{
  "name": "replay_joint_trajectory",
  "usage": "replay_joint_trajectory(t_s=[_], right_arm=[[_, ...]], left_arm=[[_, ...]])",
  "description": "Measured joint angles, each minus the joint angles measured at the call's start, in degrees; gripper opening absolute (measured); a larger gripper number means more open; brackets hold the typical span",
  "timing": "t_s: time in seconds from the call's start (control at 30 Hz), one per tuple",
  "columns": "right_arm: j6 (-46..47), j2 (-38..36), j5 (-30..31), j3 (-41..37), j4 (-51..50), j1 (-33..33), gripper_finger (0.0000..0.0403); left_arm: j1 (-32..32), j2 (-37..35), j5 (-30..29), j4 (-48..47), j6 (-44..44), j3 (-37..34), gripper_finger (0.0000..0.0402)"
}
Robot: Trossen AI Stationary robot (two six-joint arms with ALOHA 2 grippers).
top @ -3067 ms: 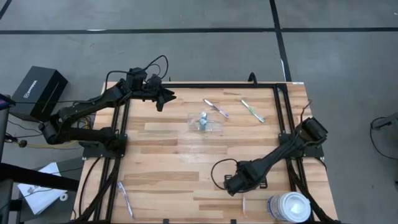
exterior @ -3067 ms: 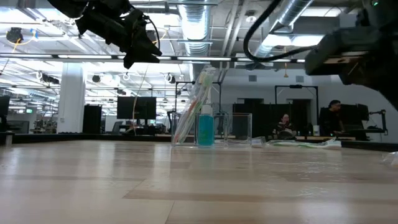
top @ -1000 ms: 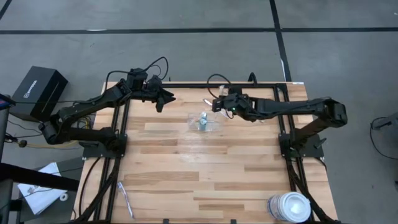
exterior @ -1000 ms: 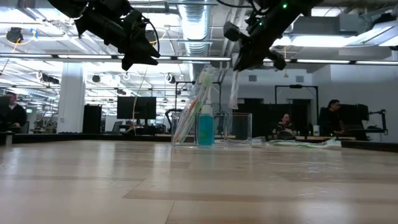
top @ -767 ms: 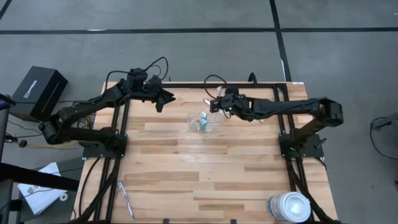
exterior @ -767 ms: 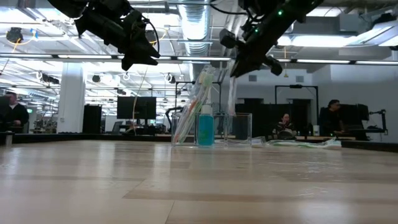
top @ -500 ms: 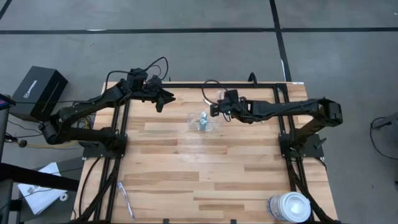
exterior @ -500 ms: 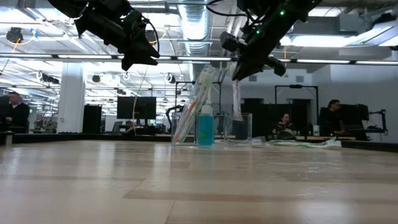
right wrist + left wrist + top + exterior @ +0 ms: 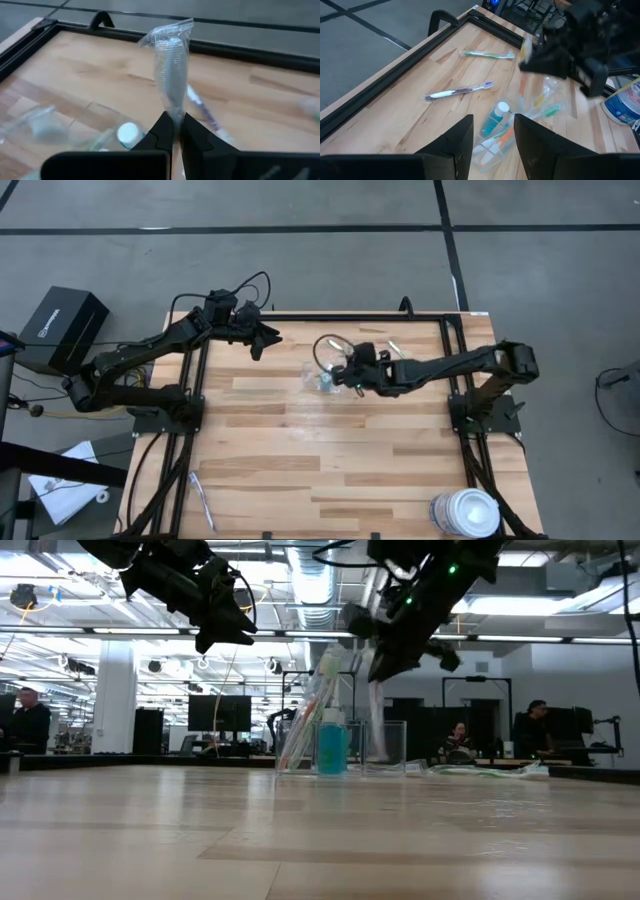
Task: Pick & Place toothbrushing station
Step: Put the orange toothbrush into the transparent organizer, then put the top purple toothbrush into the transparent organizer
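Two arms show from above. The left gripper (image 9: 262, 340) hangs over the table's (image 9: 300, 470) far left corner on a bent arm, fingers apart and holding nothing. The right arm stretches flat across from the right edge, so the right gripper (image 9: 347, 374) sits just beside the clear container (image 9: 326, 377) near the table's far middle. A white tub (image 9: 464, 512) stands at the near right corner, and a wrapped brush (image 9: 201, 500) lies at the near left.

In the low view, the right gripper (image 9: 385, 662) tilts down over the container (image 9: 345, 748), with a wrapped toothbrush (image 9: 375, 720) hanging from it into the container beside the teal bottle.

From the left wrist, the open fingers (image 9: 460, 137) frame the container (image 9: 520, 125); a purple toothbrush (image 9: 459, 91) and a green toothbrush (image 9: 487, 54) lie loose beyond.

From the right wrist, the fingers (image 9: 164, 131) are pinched on the wrapped toothbrush (image 9: 171, 70), which stands upright.
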Motion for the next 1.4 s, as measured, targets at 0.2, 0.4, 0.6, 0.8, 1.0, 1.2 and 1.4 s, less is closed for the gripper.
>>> replay_joint_trajectory(t_s=[0.2, 0.4, 0.6, 0.8, 1.0, 1.2, 1.4], right_arm=[[4.44, 4.24, 2.37, 0.03, 3.91, 3.5, 0.0005], [8.28, 5.36, 5.66, -0.04, 3.8, 5.98, 0.0005], [8.25, 5.36, 7.34, -0.04, 3.64, 6.8, 0.0005], [7.58, 4.66, 9.23, -0.04, 3.48, 8.4, 0.0051], [6.12, 3.49, 9.75, 0.09, 4.06, 8.59, 0.0128], [4.57, 2.43, 11.57, 0.11, 4.35, 8.66, 0.0165], [3.41, 1.15, 12.56, -0.03, 3.81, 8.63, 0.0175]], left_arm=[[0.0, 0.0, 0.01, 0.0, 0.26, 0.0, 0.0136], [0.0, 0.0, -0.01, 0.0, 0.4, 0.0, 0.0136], [0.01, 0.0, -0.01, 0.02, 0.44, 0.0, 0.0136], [0.37, 0.0, 0.01, 0.0, 1.7, 0.0, 0.0136], [2.14, 0.0, 0.0, 0.0, 1.7, 0.0, 0.0136], [4.02, 0.0, -0.01, -0.02, 1.7, 0.0, 0.0136], [4.32, 0.0, 0.01, -0.04, 1.7, 0.0, 0.0136]])
